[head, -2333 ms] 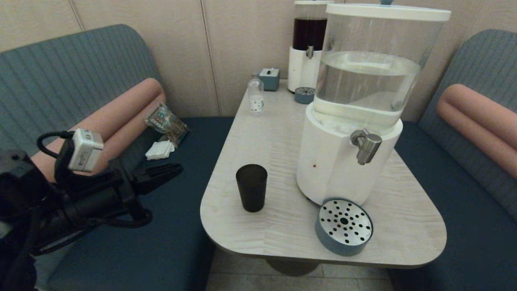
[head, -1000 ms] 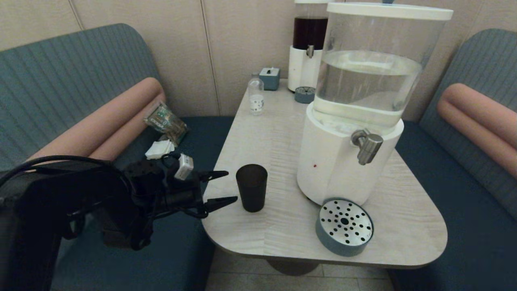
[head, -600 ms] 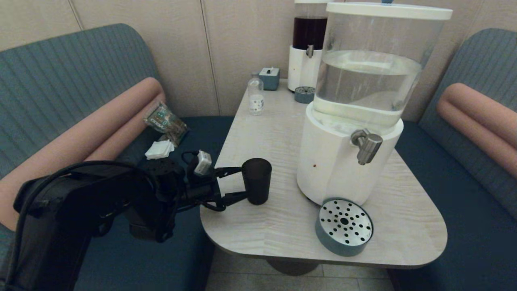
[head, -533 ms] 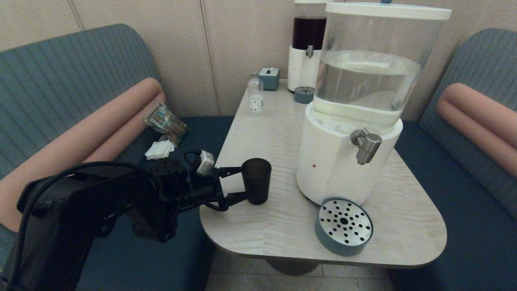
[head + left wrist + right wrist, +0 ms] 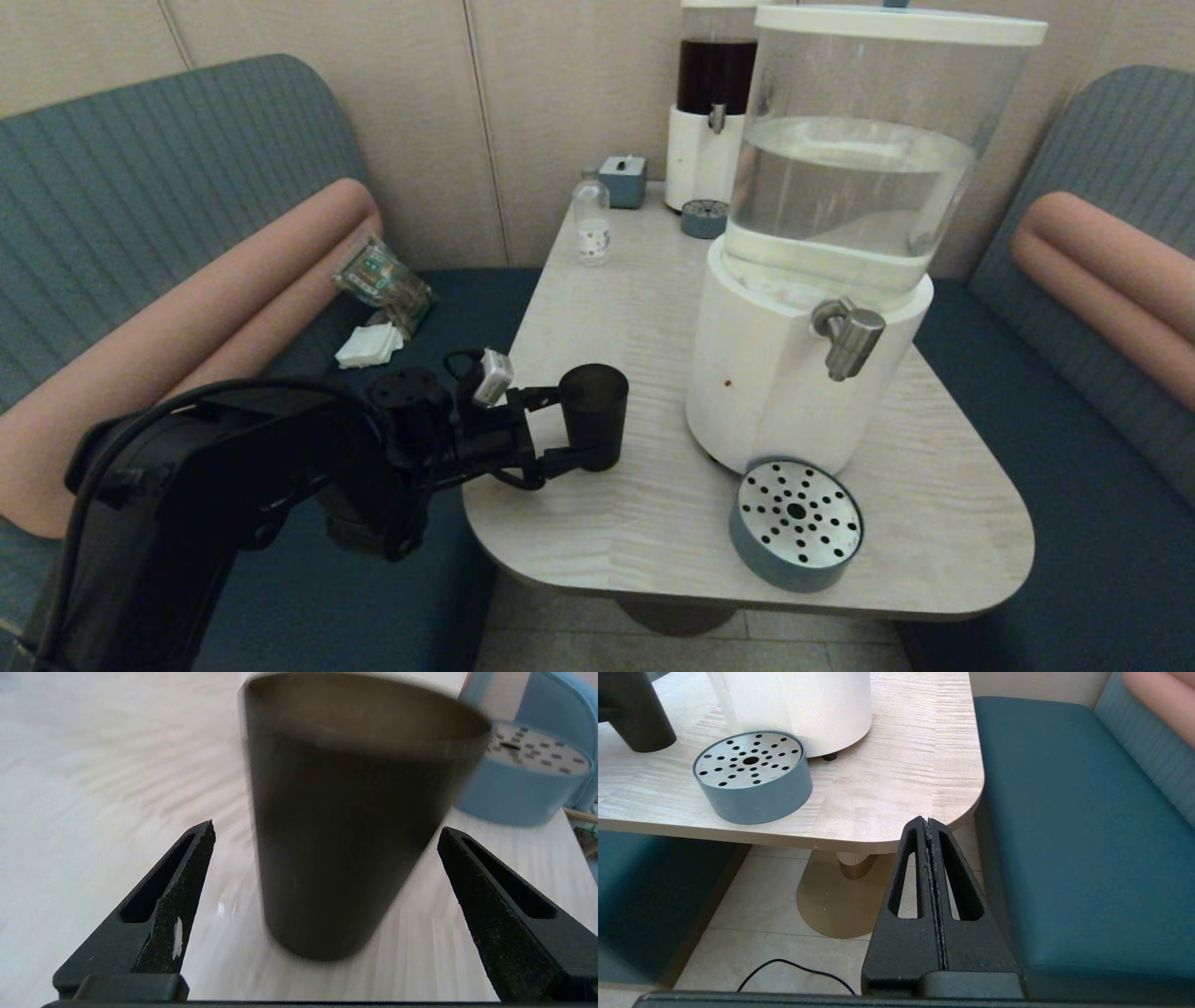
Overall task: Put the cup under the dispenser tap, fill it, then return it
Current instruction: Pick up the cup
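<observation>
The matte black cup (image 5: 595, 415) stands on the pale table (image 5: 653, 308), left of the white-based dispenser (image 5: 766, 383). My left gripper (image 5: 574, 425) reaches in from the table's left edge and is open, one finger on each side of the cup. In the left wrist view the cup (image 5: 345, 826) fills the space between the fingers (image 5: 187, 877), with a gap on both sides. The brushed-steel tap (image 5: 848, 338) sticks out over the round drip tray (image 5: 795, 523). My right gripper (image 5: 927, 821) hangs shut below the table's near right corner.
A slimmer dispenser with dark liquid (image 5: 714, 103), a small clear bottle (image 5: 591, 222) and a small blue box (image 5: 623, 179) stand at the table's far end. Blue benches flank the table; a packet (image 5: 383, 280) and a tissue (image 5: 369, 345) lie on the left one.
My left arm swung in from the left bench to the table edge and its open fingers slid around the cup. The cup shifted slightly right and away from its first spot.
</observation>
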